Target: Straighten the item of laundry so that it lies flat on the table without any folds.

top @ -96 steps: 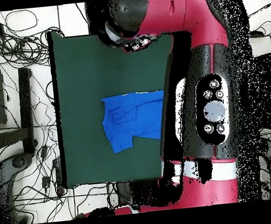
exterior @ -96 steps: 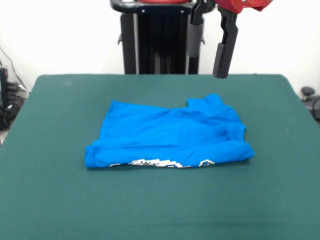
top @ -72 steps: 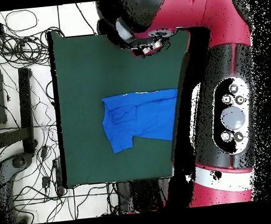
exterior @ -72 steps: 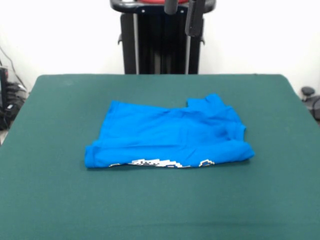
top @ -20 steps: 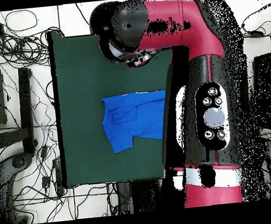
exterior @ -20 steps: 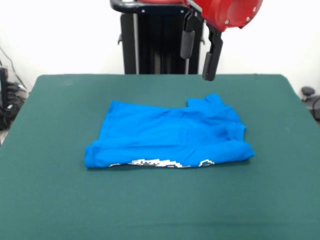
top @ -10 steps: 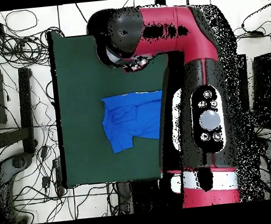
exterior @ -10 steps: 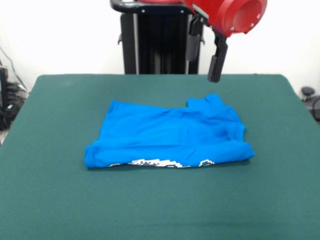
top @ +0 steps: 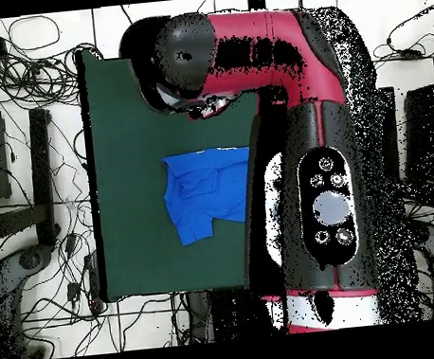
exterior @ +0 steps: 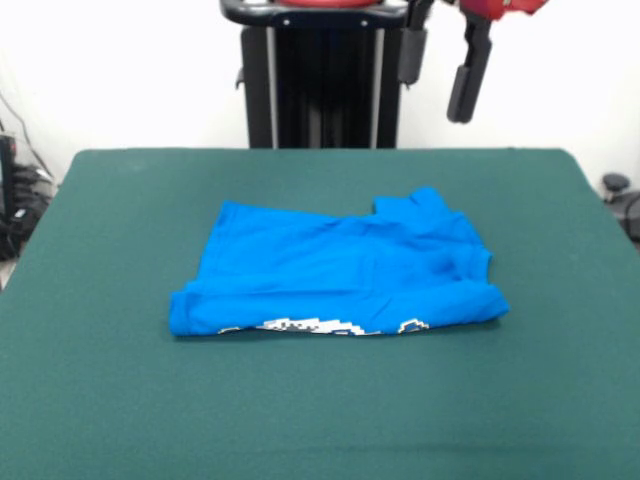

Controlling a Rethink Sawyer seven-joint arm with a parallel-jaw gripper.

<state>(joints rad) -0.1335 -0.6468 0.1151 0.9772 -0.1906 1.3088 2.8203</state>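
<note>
My gripper (exterior: 441, 68) hangs high with its two dark fingers spread apart, holding nothing. Well below it and slightly to its left in the front view lies the bright blue T-shirt (exterior: 335, 270), soft and folded over, a strip of white pixel graphic peeking at its near edge. It rests mid-way on the dark green felt table (exterior: 110, 400).

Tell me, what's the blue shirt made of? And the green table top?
The blue shirt looks like soft knit cloth, probably cotton: matte, rumpled, folded over itself with a printed edge peeking out. The green table top looks like a felt-like fabric cover: dull, no shine, though the exact weave can't be told.
</note>
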